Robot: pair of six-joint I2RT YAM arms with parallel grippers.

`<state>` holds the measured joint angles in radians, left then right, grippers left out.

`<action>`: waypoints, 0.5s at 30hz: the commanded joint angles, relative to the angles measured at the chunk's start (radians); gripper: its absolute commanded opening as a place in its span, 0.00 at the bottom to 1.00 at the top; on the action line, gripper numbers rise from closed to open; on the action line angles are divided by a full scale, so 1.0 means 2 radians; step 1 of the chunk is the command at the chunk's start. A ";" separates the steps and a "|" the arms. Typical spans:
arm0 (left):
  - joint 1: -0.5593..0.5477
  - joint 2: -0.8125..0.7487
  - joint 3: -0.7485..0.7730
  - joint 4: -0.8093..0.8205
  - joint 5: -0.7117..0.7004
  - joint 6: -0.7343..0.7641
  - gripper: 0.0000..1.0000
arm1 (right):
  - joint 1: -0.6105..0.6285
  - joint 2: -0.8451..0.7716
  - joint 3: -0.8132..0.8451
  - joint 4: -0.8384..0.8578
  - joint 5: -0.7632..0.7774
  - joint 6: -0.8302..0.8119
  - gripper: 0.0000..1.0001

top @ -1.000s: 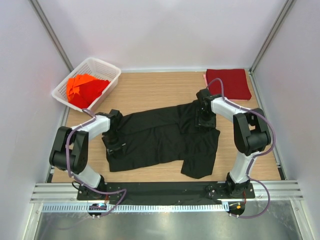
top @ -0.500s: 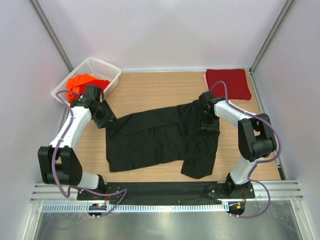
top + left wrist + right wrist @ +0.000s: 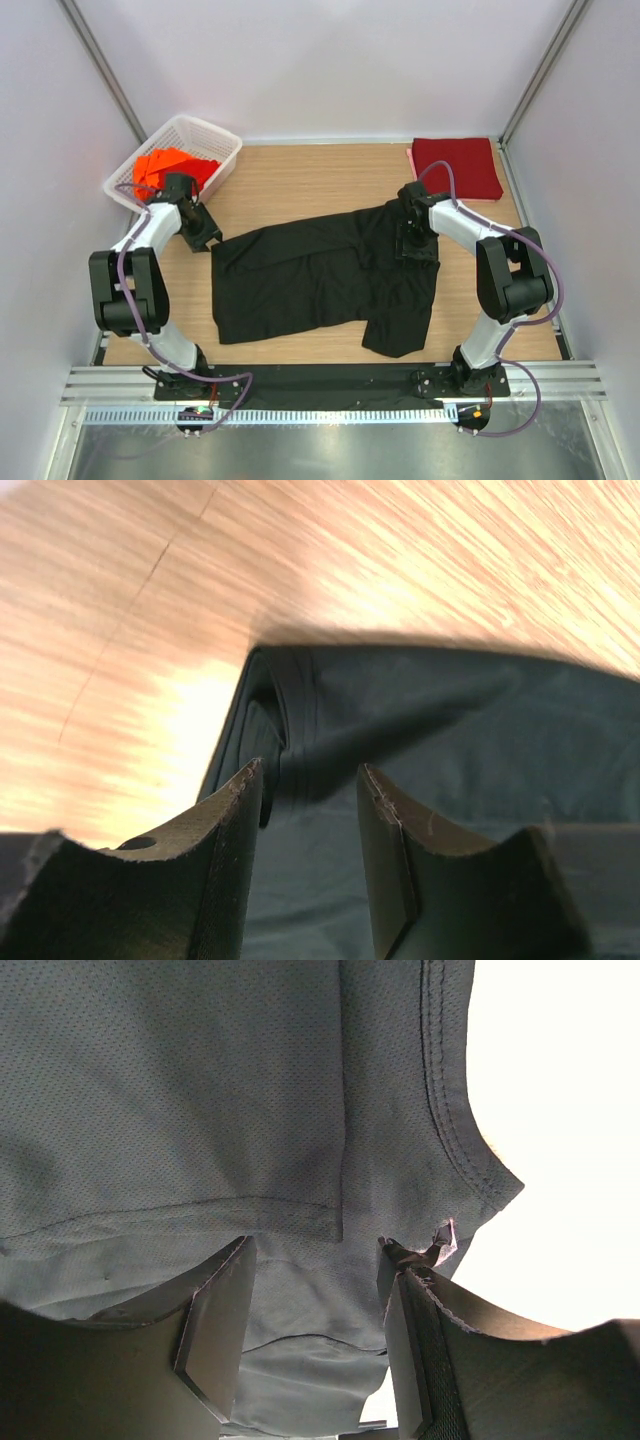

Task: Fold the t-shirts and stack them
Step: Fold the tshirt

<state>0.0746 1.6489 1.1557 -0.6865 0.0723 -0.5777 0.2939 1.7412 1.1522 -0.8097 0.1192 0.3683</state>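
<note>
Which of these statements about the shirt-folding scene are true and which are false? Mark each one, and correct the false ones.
1. The black t-shirt lies spread out on the table. True.
2. The dark red shirt lies in the basket. False: it lies folded on the table at the far right corner, and the basket holds orange shirts.
3. The left gripper is at a rolled corner of the black t-shirt with its jaws apart. True.
4. The right gripper is shut on the dark red shirt. False: it is open over the black t-shirt, apart from the red one.
</note>
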 commanded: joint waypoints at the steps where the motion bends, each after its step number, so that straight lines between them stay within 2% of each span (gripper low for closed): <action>1: 0.002 0.015 -0.007 0.042 -0.004 0.010 0.44 | 0.003 -0.019 0.011 0.000 -0.004 -0.005 0.58; 6: 0.002 0.031 -0.012 0.064 0.003 0.007 0.36 | 0.003 -0.014 0.013 0.001 -0.008 -0.005 0.58; 15: 0.002 0.052 -0.013 0.071 0.007 -0.003 0.32 | 0.002 -0.011 0.016 0.002 -0.008 -0.007 0.58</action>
<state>0.0746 1.7382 1.1309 -0.5838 0.0734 -0.5728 0.2939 1.7416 1.1522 -0.8093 0.1070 0.3676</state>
